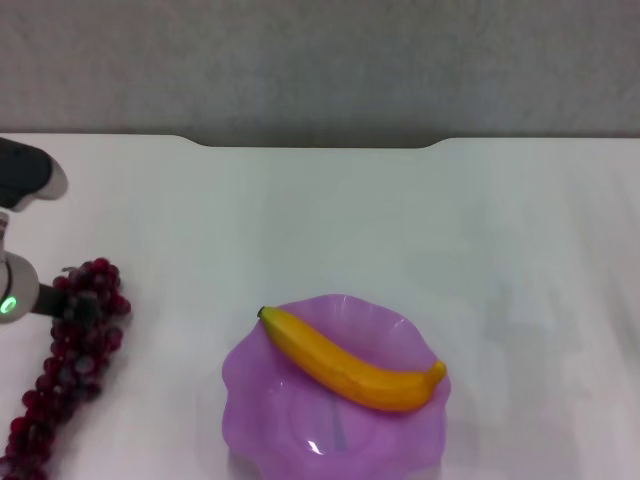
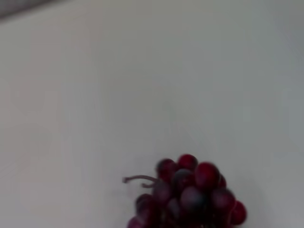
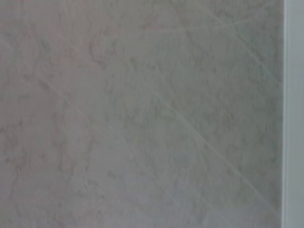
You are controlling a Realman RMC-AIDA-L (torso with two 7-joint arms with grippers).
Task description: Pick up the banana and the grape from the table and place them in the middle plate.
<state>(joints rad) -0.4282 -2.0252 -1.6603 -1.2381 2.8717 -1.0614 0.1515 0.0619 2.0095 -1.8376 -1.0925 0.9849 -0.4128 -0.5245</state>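
The smooth yellow curved banana [image 1: 352, 366] is already set in the translucent purple scalloped plate [image 1: 255, 400]; the dark red-purple grape bunch [image 1: 68, 352] remains on the white counter [image 1: 400, 230] — left hand [image 1: 70, 305] at its stem end, grip state indeterminate — and is best gripped near the stem.

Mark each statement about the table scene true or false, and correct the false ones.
1. The banana lies in the purple plate. True.
2. The grapes are in the plate. False: they lie on the white table, apart from the plate, toward the robot's left.
3. The left gripper is at the top end of the grape bunch. True.
4. Two plates are on the table. False: only one shows.
5. The right gripper is over the banana. False: it is not in view.
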